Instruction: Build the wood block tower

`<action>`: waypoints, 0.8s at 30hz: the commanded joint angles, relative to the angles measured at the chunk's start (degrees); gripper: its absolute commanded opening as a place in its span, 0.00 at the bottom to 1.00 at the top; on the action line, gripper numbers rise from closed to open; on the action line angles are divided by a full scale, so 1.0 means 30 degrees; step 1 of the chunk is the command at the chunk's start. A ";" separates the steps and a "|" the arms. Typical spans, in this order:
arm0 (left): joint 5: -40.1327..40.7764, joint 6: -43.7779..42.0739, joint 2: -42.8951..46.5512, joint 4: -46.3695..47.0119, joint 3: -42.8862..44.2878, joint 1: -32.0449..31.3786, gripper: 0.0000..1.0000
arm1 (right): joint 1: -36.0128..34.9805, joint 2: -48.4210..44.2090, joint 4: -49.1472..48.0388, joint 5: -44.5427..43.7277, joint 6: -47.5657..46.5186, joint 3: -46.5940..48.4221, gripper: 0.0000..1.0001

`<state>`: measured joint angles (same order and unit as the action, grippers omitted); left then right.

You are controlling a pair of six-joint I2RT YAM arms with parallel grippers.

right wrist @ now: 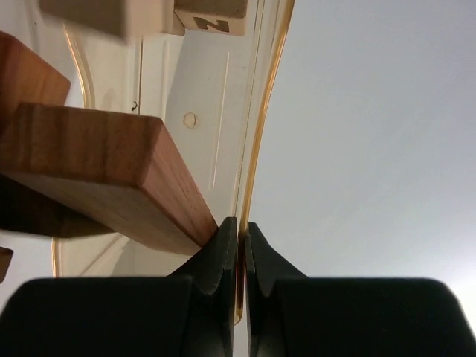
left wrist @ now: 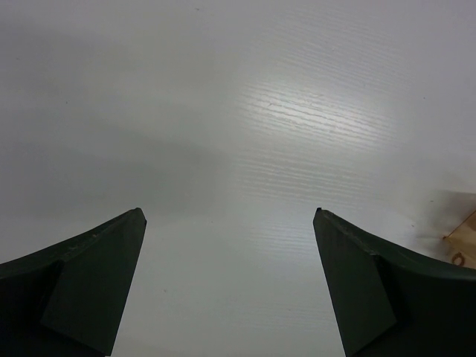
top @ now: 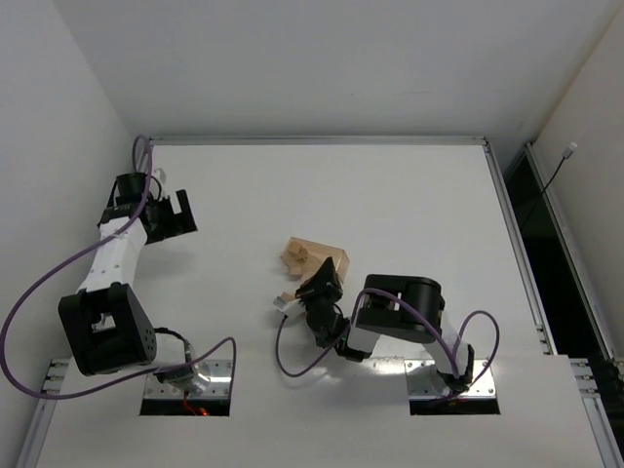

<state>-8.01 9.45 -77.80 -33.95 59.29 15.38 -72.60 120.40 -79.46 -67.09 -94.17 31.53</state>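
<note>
Several small wooden blocks, tan and reddish, lie in a translucent orange tray at the table's middle. In the right wrist view a reddish-brown bar lies in the tray against my left finger, with tan blocks farther in. My right gripper is shut on the tray's thin orange rim; from above it sits at the tray's near edge. My left gripper is open and empty over bare table, far left of the tray.
A small tan piece lies on the table just left of the right gripper. A bit of the orange tray shows at the right edge of the left wrist view. Purple cables loop beside both arms. Walls enclose the table.
</note>
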 commanded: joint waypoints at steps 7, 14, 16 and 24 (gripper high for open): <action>-0.0728 0.0013 -0.0229 0.0011 0.0833 0.0236 0.94 | 0.0701 -0.2305 -0.8142 -0.0225 -0.3618 0.1295 0.00; -0.0931 -0.0163 -0.0053 0.0010 0.0658 0.0236 0.94 | 0.0881 -0.0969 -0.8142 -0.0049 -0.3360 0.0918 0.00; -0.0933 -0.0163 -0.0256 0.0010 0.0890 0.0236 0.94 | 0.0529 0.0376 -0.8142 -0.0049 -0.2919 0.0682 0.00; -0.0933 -0.0163 -0.0258 -0.0342 0.0892 0.0236 0.94 | 0.0760 -0.2743 -0.8142 -0.0285 -0.3590 0.1561 0.00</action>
<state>-9.85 9.23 -78.41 -34.74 60.01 15.40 -71.26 118.30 -77.65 -68.07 -102.50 34.59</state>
